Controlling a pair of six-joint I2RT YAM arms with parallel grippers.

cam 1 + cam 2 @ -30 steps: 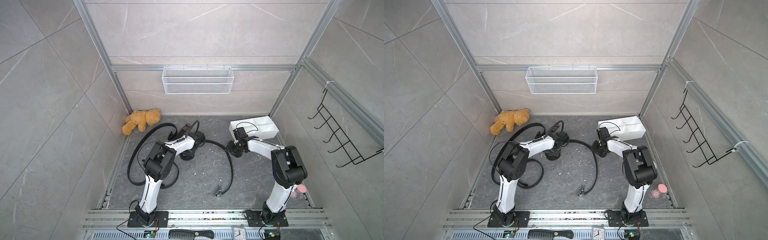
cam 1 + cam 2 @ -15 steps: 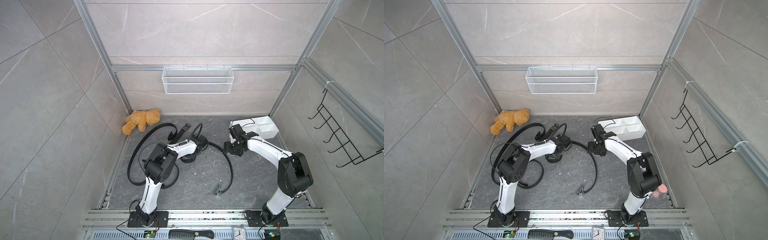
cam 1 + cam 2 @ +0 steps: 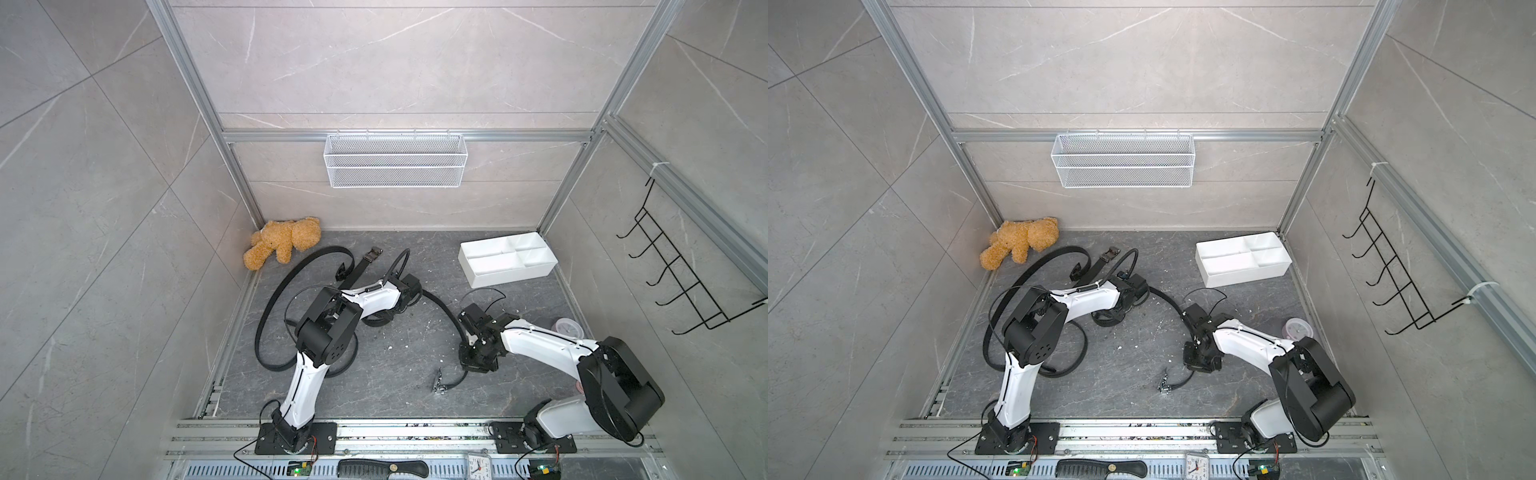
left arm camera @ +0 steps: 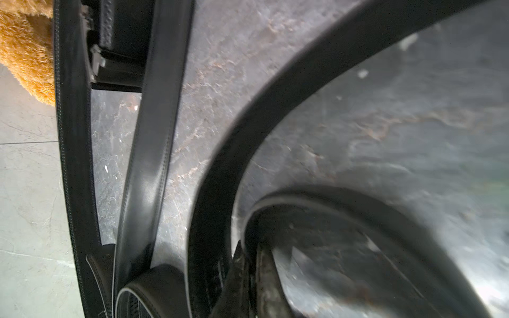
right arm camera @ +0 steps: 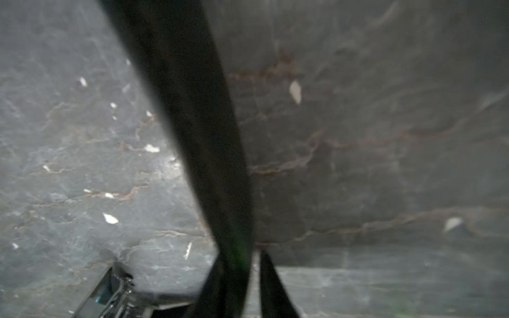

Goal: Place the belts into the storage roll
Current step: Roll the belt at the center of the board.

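One black belt (image 3: 440,309) curves across the dark floor from a small coil (image 3: 380,322) to its buckle (image 3: 441,386) near the front. My left gripper (image 4: 249,247) is shut on the inner end of that coil. My right gripper (image 5: 241,256) is closing on the same belt's strap (image 5: 192,124) close to the buckle end; in a top view this gripper (image 3: 478,368) points down at the floor. A second belt (image 3: 291,272) makes a big loop at the left. A third belt (image 3: 361,268) lies straight by it. The white storage roll (image 3: 511,277) stands at the back right with nothing in it.
A tan teddy bear (image 3: 282,245) lies in the back left corner. A white wire basket (image 3: 395,166) hangs on the back wall and a black hook rack (image 3: 681,282) on the right wall. A small round pink jar (image 3: 567,328) stands by the right arm.
My right arm swung from beside the storage roll toward the front, along the belt, and its jaws are closing on the strap near the buckle. The left gripper stayed shut at the coil.
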